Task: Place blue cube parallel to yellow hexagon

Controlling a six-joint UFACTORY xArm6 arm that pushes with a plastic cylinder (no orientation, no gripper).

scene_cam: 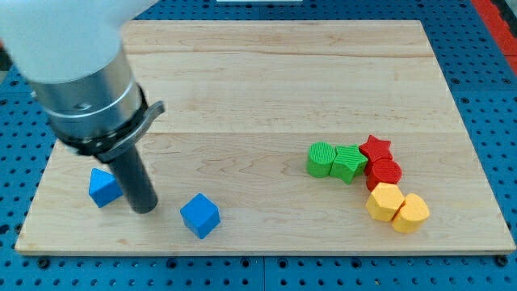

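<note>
A blue cube (199, 215) lies near the view's bottom, left of centre. My tip (145, 208) stands on the board just left of it, a short gap apart. Another blue block (104, 187) of unclear shape lies just left of my tip, almost touching the rod. A yellow hexagon (384, 201) lies at the lower right, touching a yellow heart-like block (410, 213) on its right.
A red star (376, 148) and a red block (384, 172) sit above the yellow pair. A green round block (321, 158) and a green star (348, 162) lie left of them. The wooden board (266, 89) ends close below the blue cube.
</note>
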